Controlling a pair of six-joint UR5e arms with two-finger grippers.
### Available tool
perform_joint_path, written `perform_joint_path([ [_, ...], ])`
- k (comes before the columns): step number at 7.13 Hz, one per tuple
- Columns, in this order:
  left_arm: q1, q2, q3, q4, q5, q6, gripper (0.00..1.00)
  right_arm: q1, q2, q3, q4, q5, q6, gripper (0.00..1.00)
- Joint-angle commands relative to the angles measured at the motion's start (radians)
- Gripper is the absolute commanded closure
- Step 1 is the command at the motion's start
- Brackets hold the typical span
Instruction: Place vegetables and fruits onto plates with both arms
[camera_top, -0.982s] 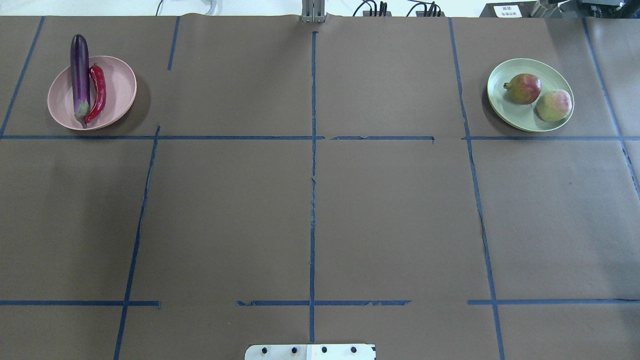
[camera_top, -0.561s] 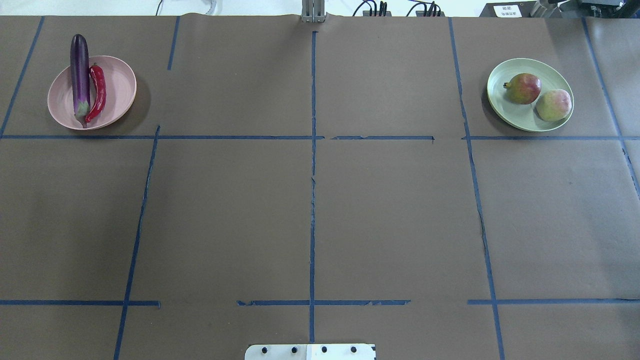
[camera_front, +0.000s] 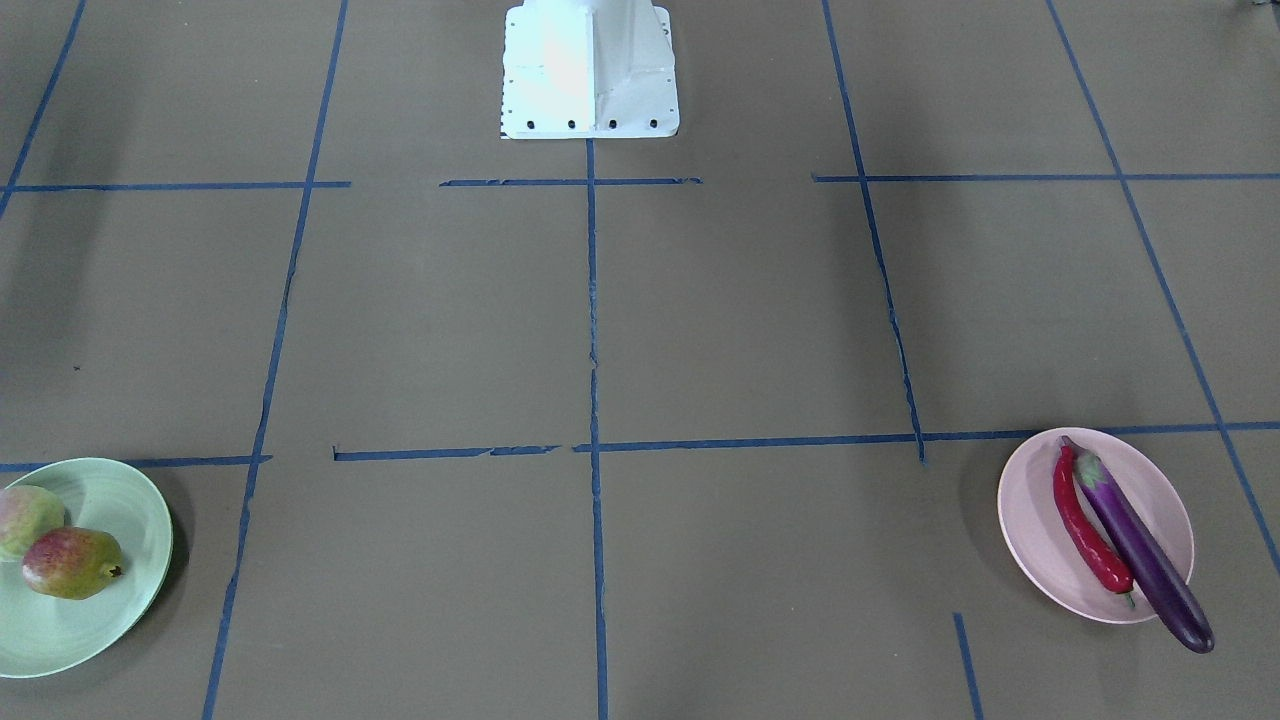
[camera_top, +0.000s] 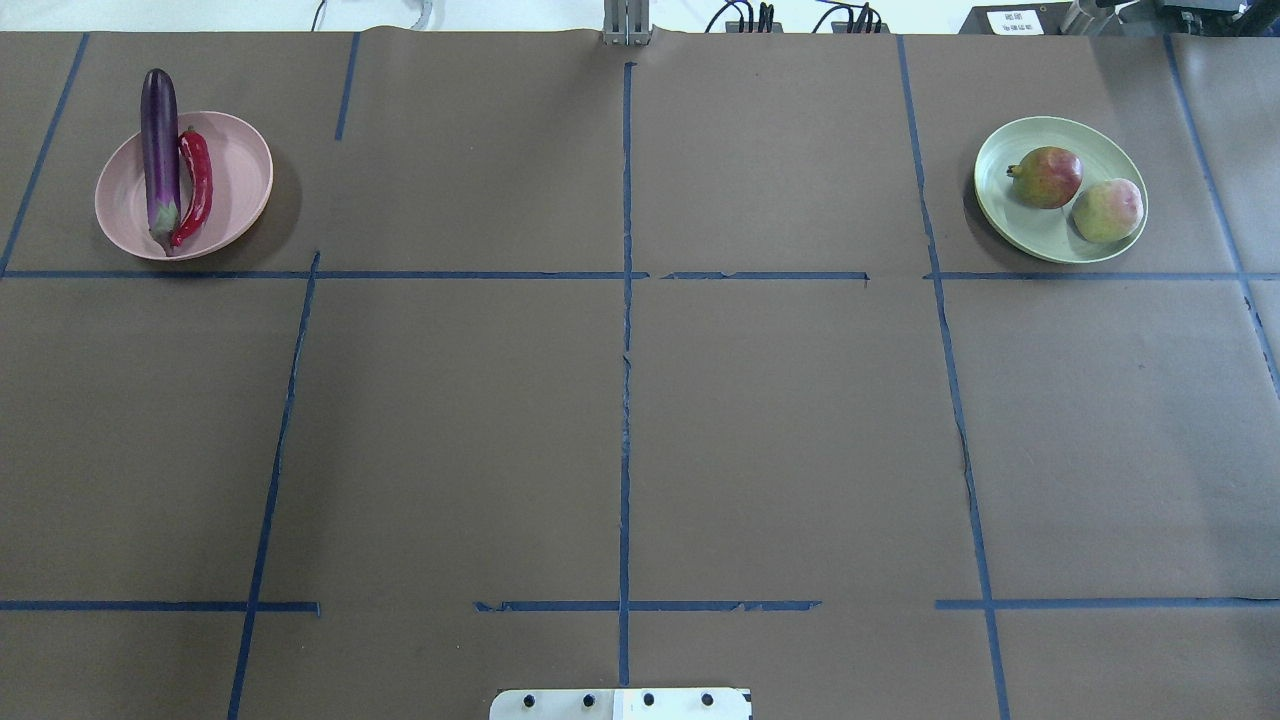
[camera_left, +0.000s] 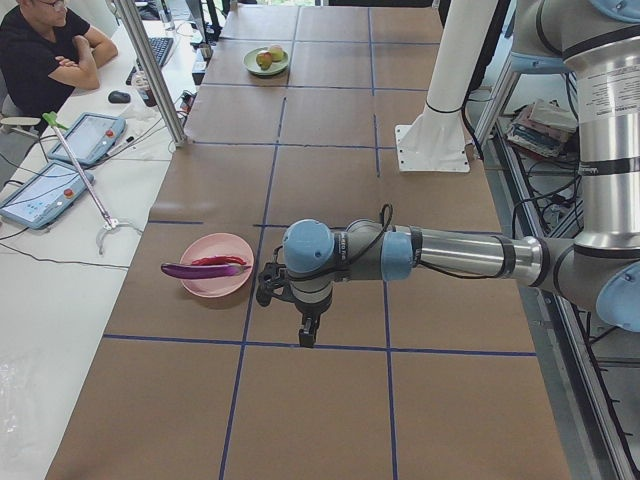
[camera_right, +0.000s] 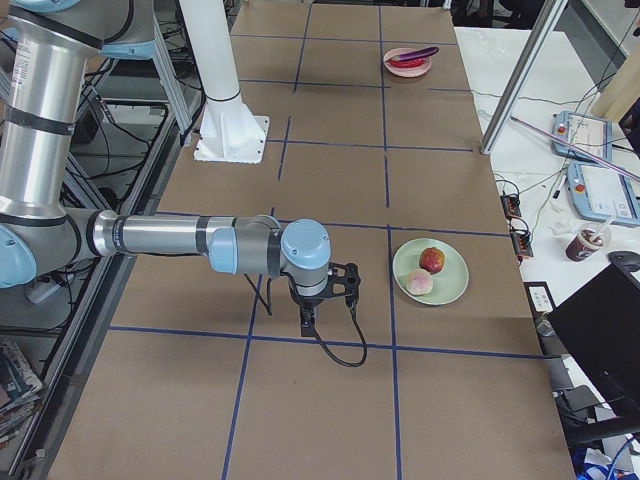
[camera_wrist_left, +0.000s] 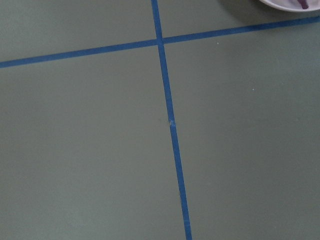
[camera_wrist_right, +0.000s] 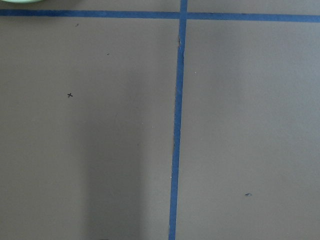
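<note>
Brown paper (camera_top: 450, 420) is lying under everything, eggplant (camera_top: 159, 150) and chili (camera_top: 197, 185) are resting sorted on the pink plate (camera_top: 240, 170), two fruits (camera_top: 1047, 177) on the green plate (camera_top: 1040, 238), and my left claw (camera_left: 308, 337) and right claw (camera_right: 308, 324) are not holding anything, though I cannot tell if either is open.

the camera looked down on brown paper (camera_wrist_right: 250, 100). a blue tape line (camera_wrist_right: 176, 150) ran top to bottom near the centre, crossing a second line (camera_wrist_right: 90, 13) by the top edge. a sliver of green plate (camera_wrist_right: 17, 1) showed at the top left corner. a small black mark (camera_wrist_right: 70, 95) lay left of the tape, a speck (camera_wrist_right: 248, 194) right of it.
</note>
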Motion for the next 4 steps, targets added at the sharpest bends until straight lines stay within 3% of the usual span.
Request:
perform_joint_path([
  [1,0.036,0.004,-0.016,0.07,0.004,-0.001,0.0,0.001,-0.02,0.003,0.004,-0.032,-0.003,0.0],
  [4,0.045,0.013,-0.018,0.046,0.02,-0.084,0.0,-0.002,-0.034,0.012,0.0,-0.049,-0.009,0.0],
])
